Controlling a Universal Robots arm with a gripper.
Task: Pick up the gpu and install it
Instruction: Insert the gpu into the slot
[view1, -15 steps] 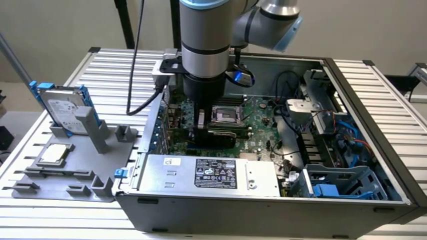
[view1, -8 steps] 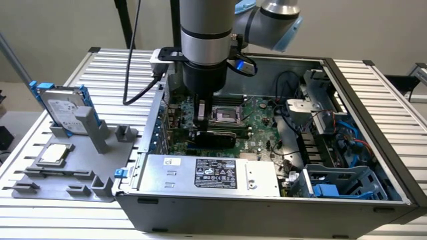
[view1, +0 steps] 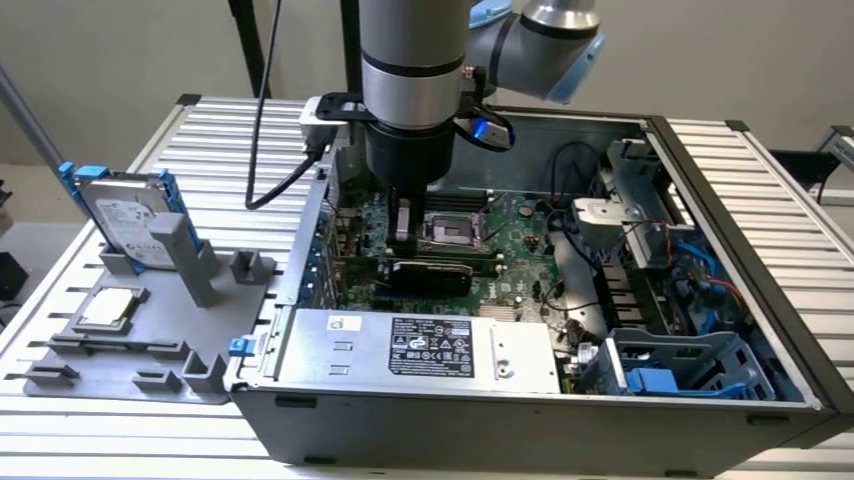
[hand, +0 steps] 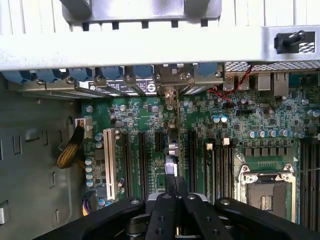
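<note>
My gripper (view1: 406, 240) reaches down into the open computer case (view1: 747, 250) over the green motherboard (view1: 514, 225). It is shut on nothing, close by the gpu (view1: 427, 276), which stands on edge with its black face toward the exterior camera. In the wrist view the gpu (hand: 171, 152) shows as a thin edge running from my gripper (hand: 175, 189) along the expansion slots (hand: 142, 155). Its silver bracket end (hand: 172, 92) sits at the case's rear wall. Whether the card sits down in a slot I cannot tell.
A grey fixture (view1: 174, 345) at the exterior view's left holds a hard drive with blue rails (view1: 127, 215) and a square CPU chip (view1: 110, 308). Inside the case are the power supply (view1: 414, 345), the CPU socket (hand: 265, 192), loose cables (view1: 641, 250) and a blue drive cage (view1: 681, 365).
</note>
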